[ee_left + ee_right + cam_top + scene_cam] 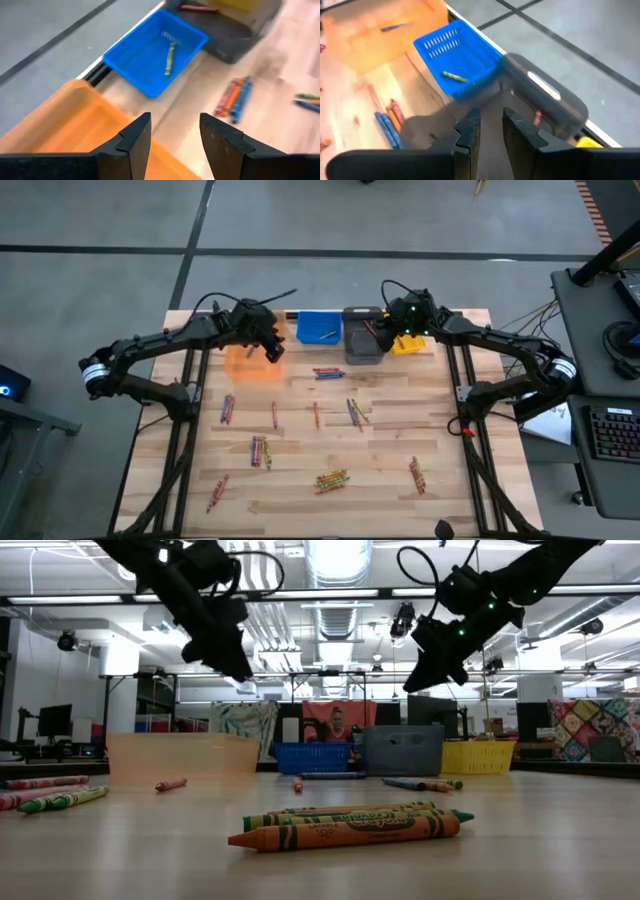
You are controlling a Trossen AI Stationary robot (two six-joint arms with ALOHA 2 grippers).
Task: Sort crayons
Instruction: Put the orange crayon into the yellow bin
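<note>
Wooden tabletop (400, 430) is strewn with crayons (331, 478) in small clusters — nearly all of the sorting is judged undone. Along the far edge stand the orange bin (250, 360), the blue bin (318, 327) with one green crayon (170, 59), the grey bin (362, 340) with a red one, and the yellow bin (407, 344). The left gripper (172, 135) is held over the orange bin, jaws apart and empty; the right gripper (490, 127) is held over the grey bin, jaws narrowly parted, nothing between them. For the next pick, one crayon is best singled out — the cluster (327, 372) nearest the bins suits — and gripped across its width.
</note>
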